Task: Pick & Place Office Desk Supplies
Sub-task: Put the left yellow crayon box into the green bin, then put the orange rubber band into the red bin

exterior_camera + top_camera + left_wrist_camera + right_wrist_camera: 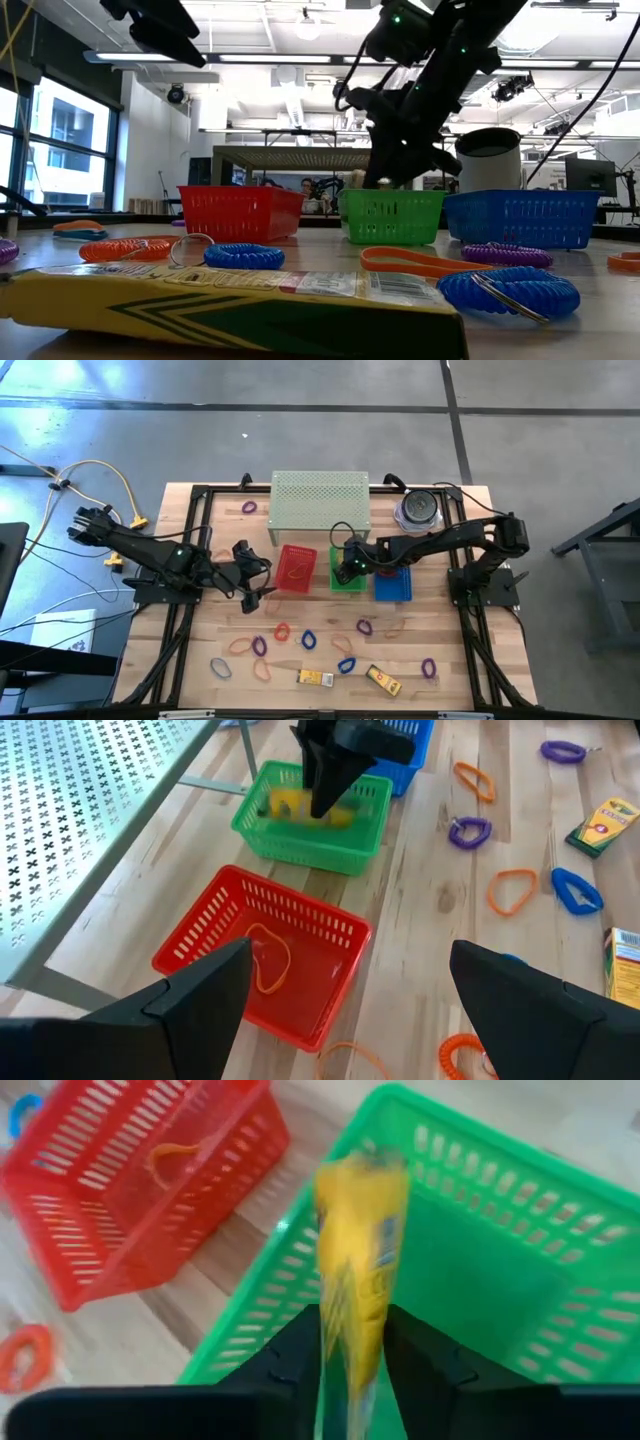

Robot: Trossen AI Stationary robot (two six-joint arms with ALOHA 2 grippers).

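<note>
My right gripper (346,565) hangs over the green basket (348,578) and is letting go of a yellow box (360,1250). The box also shows as a yellow blur inside that basket (290,805). My left gripper (345,1010) is open and held above the table by the red basket (262,952), touching nothing. An orange rubber band (268,960) lies on the red basket's floor. Two more yellow boxes (315,678) (383,680) lie flat near the table's near edge. Several rubber-band loops (283,632) are scattered on the wood in front of the baskets. My right gripper is releasing the yellow box from between its two fingers (300,1350), on the box's long sides at one end (352,1355). The fingers come from above. The box is roughly level in the green basket; whether it touches the floor, I cannot tell.
A blue basket (393,584) stands to the right of the green one. Behind the baskets stand a perforated pale-green shelf (320,508) and a round container (418,510). Dark frame rails (190,560) run along the table's sides.
</note>
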